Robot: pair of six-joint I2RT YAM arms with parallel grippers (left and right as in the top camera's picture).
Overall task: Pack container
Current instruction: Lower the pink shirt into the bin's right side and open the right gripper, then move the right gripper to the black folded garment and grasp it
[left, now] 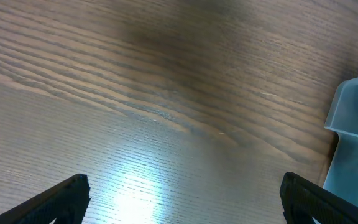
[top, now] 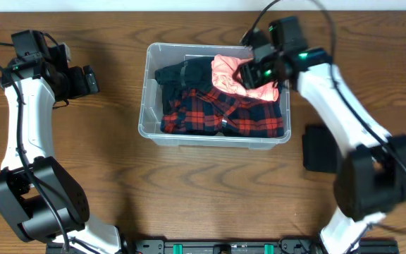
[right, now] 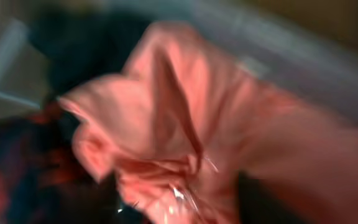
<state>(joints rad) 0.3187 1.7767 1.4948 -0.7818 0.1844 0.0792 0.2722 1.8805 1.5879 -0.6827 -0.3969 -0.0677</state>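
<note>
Bearing the container (top: 146, 95), the brown wooden table (top: 203, 190) lies under a left pincer (left: 185, 200) spread wide; right pincer (top: 249, 70) state unclear.

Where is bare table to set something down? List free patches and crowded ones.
Free: the table between the left tool and the container, and the wide strip along the container's near side. Crowded: the container, filled with clothes, and the spot right of it, under a dark object.

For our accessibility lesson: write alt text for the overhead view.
A clear plastic container on a wooden table holds a red plaid garment, dark clothing and a pink garment. The right tool is over the pink garment.
</note>
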